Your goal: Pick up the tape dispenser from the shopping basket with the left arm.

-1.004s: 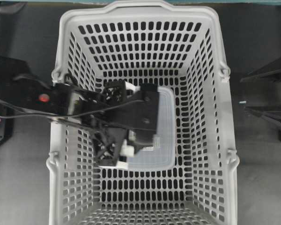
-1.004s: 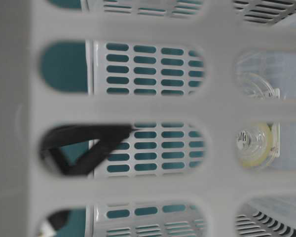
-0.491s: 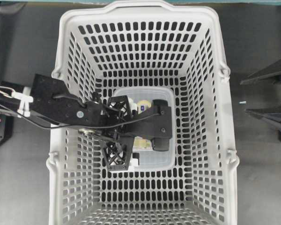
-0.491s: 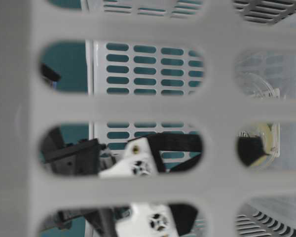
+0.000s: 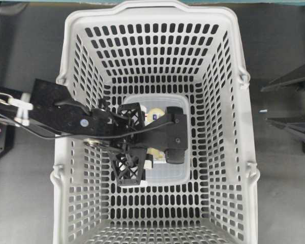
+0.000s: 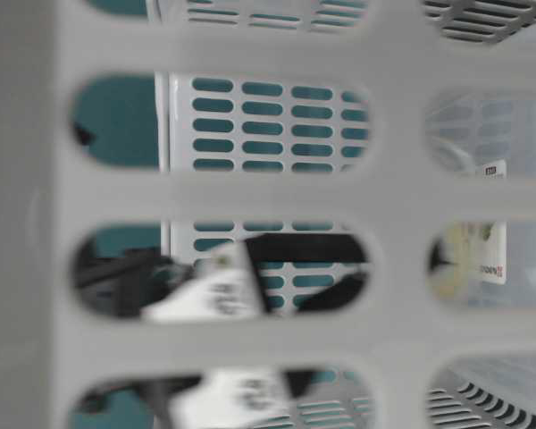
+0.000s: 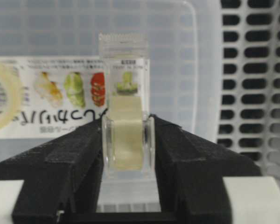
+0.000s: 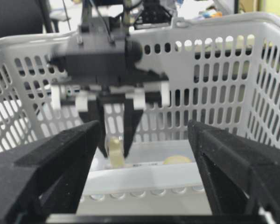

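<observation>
Since half a second ago, the left tool (image 7: 128,123) has closed its fingers and now grips the tape dispenser (image 7: 125,84) by both flat sides. In the wrist view its long axis runs from 6 to 12 o'clock, with the toothed cutter at 12. It is small and clear, with pale yellowish tape. Behind it lies a flat translucent box (image 7: 177,56) in the middle of the shopping basket (image 5: 157,12). The box's label (image 7: 60,93) shows food pictures, and its Japanese writing is upside down and unreadable.

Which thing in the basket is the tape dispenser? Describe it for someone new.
Inside the light-grey shopping basket lies a flat translucent box with a printed label. Over it, between the left gripper's fingers, is the tape dispenser: a small clear housing around a pale roll, toothed at one end, unlike the bare yellowish tape roll beside it.
</observation>
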